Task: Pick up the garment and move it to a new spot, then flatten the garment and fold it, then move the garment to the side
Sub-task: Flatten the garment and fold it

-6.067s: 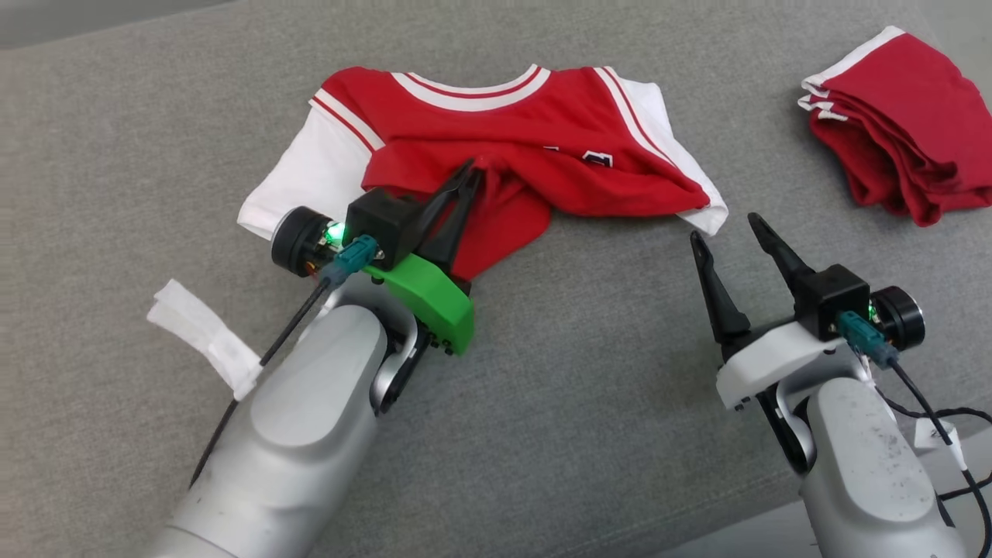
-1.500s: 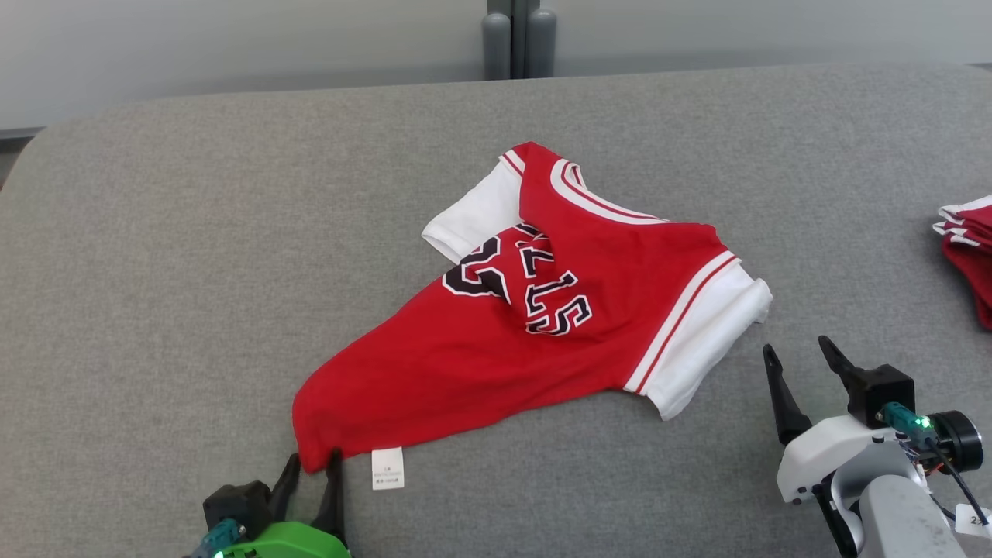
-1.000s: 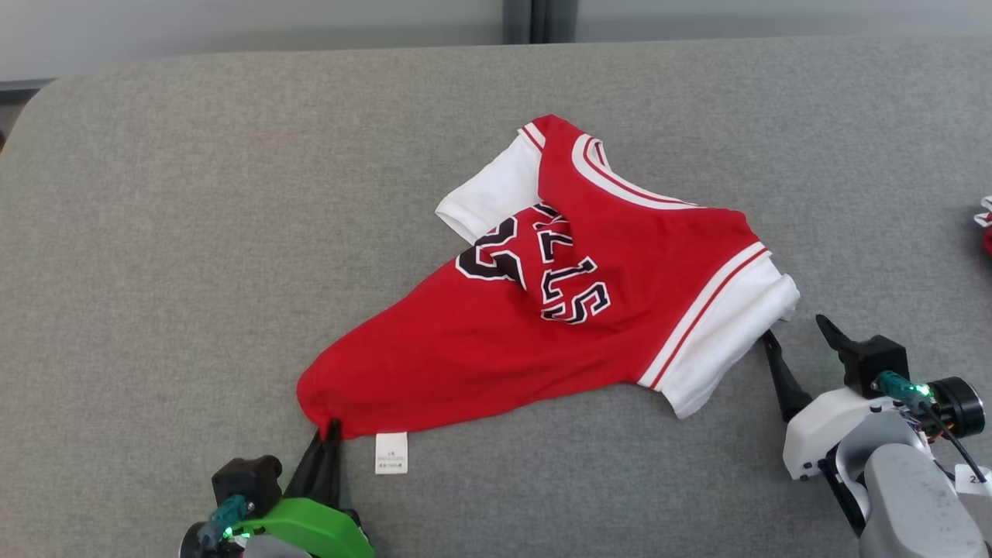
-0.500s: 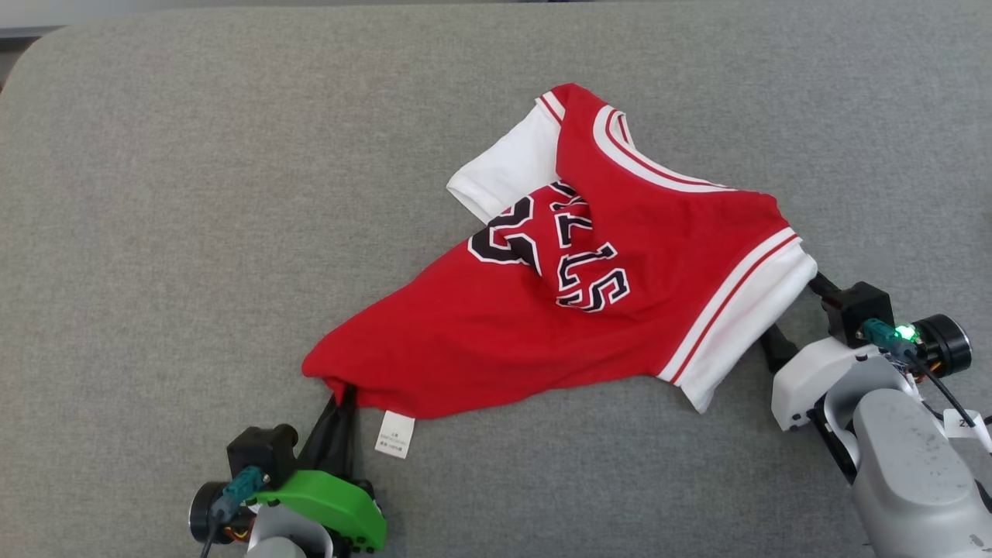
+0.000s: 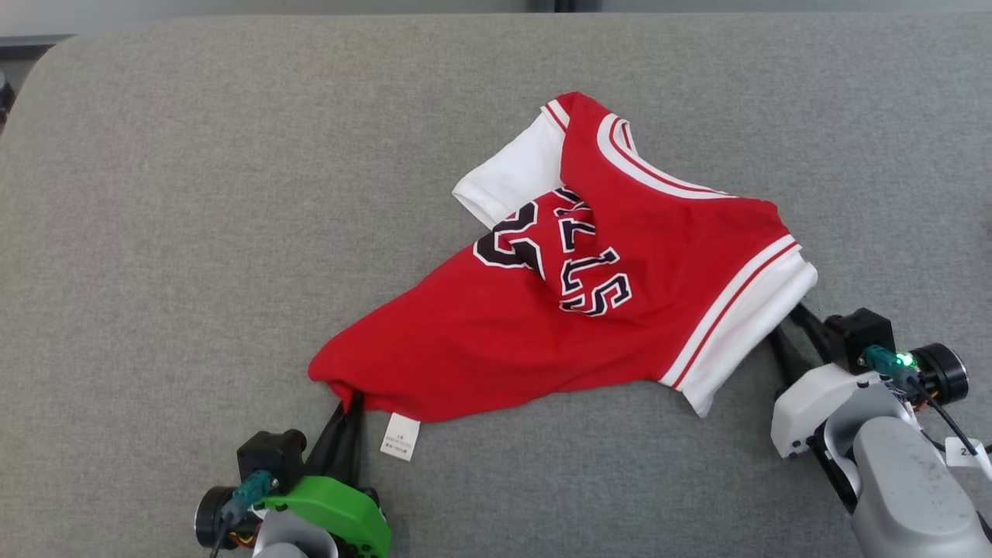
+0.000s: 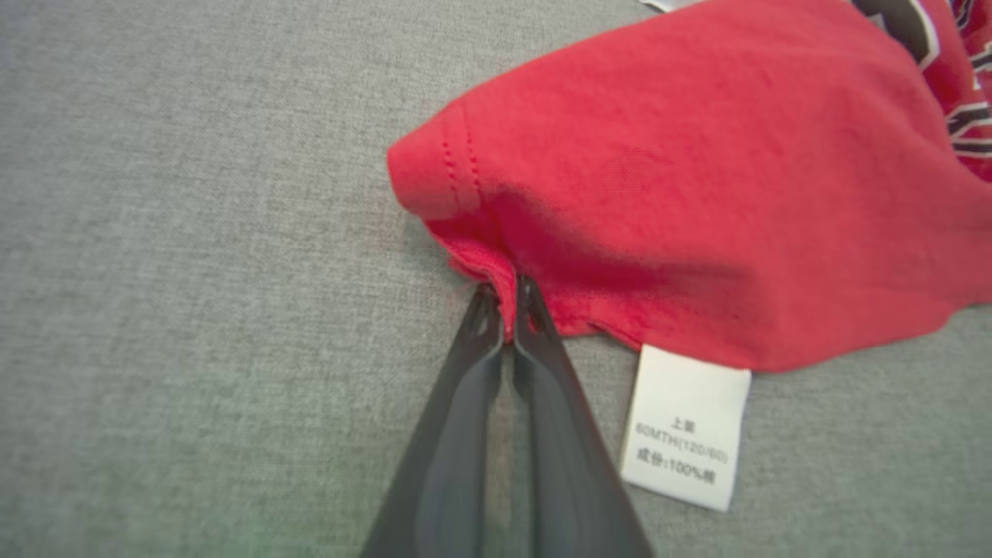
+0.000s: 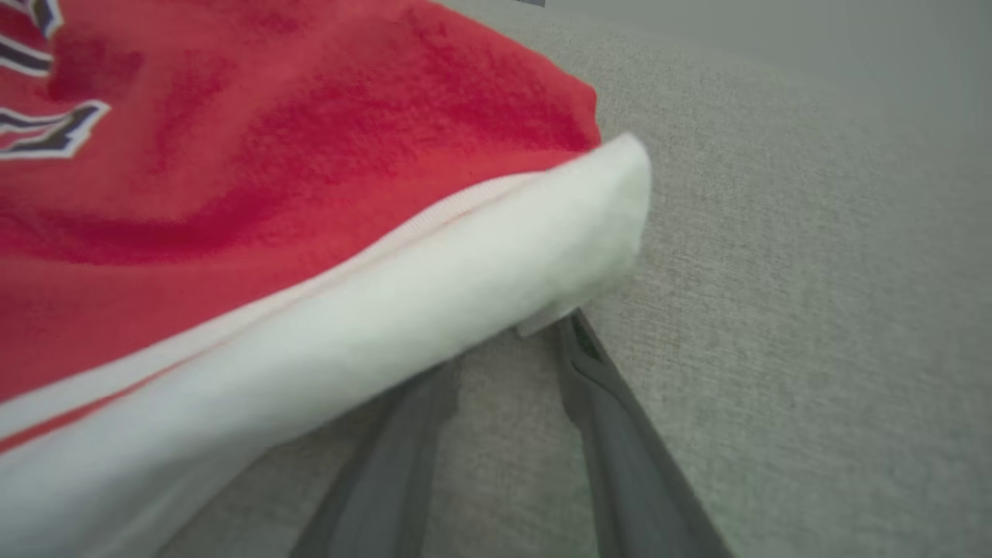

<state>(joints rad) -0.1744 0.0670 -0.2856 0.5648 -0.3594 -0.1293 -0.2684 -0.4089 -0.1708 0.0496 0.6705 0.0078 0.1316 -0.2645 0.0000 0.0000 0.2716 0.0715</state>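
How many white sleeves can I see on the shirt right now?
2. One sleeve lies at the shirt's far left edge; the other sleeve lies at its right end, over the right claw.

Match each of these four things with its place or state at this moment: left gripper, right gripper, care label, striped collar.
Column 1:
1. left gripper
2. right gripper
3. care label
4. striped collar

Column 2:
A. lies on the grey upholstery beside the hem
B. jaws apart at the edge of the white sleeve
C. at the end of the jersey T-shirt away from the robot
D. jaws shut on a corner of the red hem

Pairs: 1-D, 2-B, 3-A, 4-C
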